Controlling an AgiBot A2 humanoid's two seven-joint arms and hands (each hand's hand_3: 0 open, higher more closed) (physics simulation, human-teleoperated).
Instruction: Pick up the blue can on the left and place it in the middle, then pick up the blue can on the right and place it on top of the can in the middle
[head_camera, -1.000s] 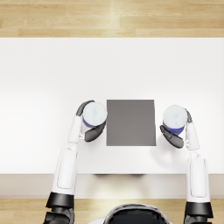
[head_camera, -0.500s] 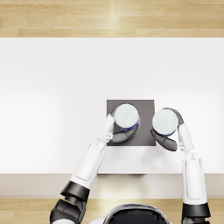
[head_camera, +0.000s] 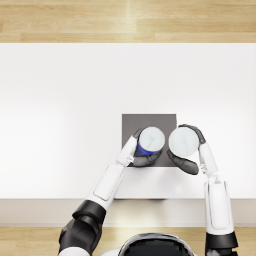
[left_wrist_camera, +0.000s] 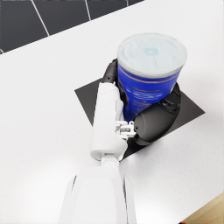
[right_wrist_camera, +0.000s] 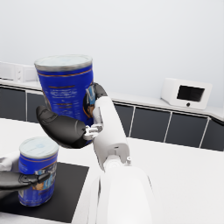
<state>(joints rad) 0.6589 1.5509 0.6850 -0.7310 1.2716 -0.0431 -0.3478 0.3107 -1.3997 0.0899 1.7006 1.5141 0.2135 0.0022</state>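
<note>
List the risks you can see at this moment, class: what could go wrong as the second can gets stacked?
1. The left hand grips the lower can on the dark mat; its fingers may block the landing or nudge it.
2. The right hand holds the raised can beside the lower one, not above; an off-centre placement could topple both.

Right hand (right_wrist_camera: 65, 127) grips raised blue can (right_wrist_camera: 65, 89); second can (right_wrist_camera: 37, 170) stands on dark mat (right_wrist_camera: 65, 192).

mat (head_camera: 133, 124) partly hidden under cans, left hand (right_wrist_camera: 13, 180) cut off by edge
</note>
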